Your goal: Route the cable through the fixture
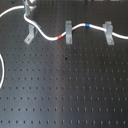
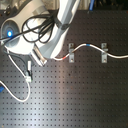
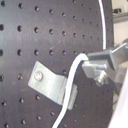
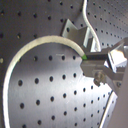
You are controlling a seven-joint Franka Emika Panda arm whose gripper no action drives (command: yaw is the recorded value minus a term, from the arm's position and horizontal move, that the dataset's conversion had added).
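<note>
In the first wrist view the metal fingers [image 3: 102, 62] are clenched on the long thin white cable [image 3: 75, 75], holding it right over the small slanted grey metal fixture [image 3: 52, 85] bolted to the black perforated surface [image 3: 30, 40]. Farther along, the cable passes two upright grey clips [image 1: 69, 31].

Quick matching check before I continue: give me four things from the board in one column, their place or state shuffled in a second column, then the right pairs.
1. fixture
2. red band
3. blue band
4. hand

A. shut on the cable
B. on the cable between the two upright clips
C. on the cable by the middle clip's foot
D. slanted clip at the first exterior view's left

Pairs: 1-D, 2-C, 3-B, 4-A
</note>
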